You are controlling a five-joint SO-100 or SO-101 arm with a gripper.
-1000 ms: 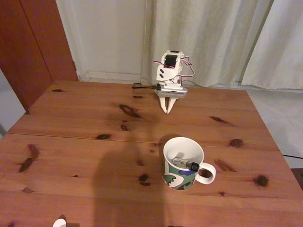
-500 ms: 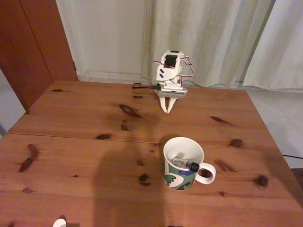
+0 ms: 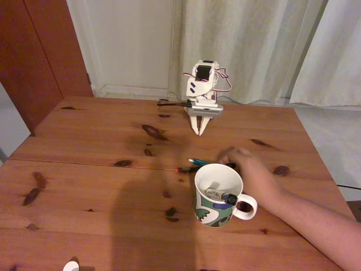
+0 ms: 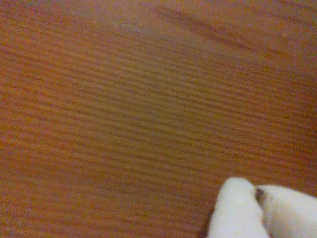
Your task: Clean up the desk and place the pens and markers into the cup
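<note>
- In the fixed view, the white gripper (image 3: 199, 133) is seen near the far edge of the reddish-brown pine tabletop (image 3: 84, 164), pointing down with its tips touching or just above the wood; the two fingers are pressed together with nothing between them.
- In the wrist view, the white fingertips (image 4: 237, 208) are shown meeting at the lower right corner, over blurred wood grain (image 4: 124, 114).
- The white mug (image 3: 218, 193), patterned green, white and blue outside, is placed right of the tabletop's middle, towards the near edge, with its handle turned to the right.
- A marker with a black cap (image 3: 221, 196) is seen lying slanted inside the mug, its capped end resting near the rim on the handle side.
- A person's hand (image 3: 246, 165), blurred, is reached in from the right edge, just behind the mug.
- A teal-green marker (image 3: 197, 162) and a thin black pen with a red tip (image 3: 187, 169) are laid on the wood just behind the mug, beside the hand; whether they are touched by the hand cannot be told.
- A small white object (image 3: 70, 266) is cut off at the near edge, towards the left corner.
</note>
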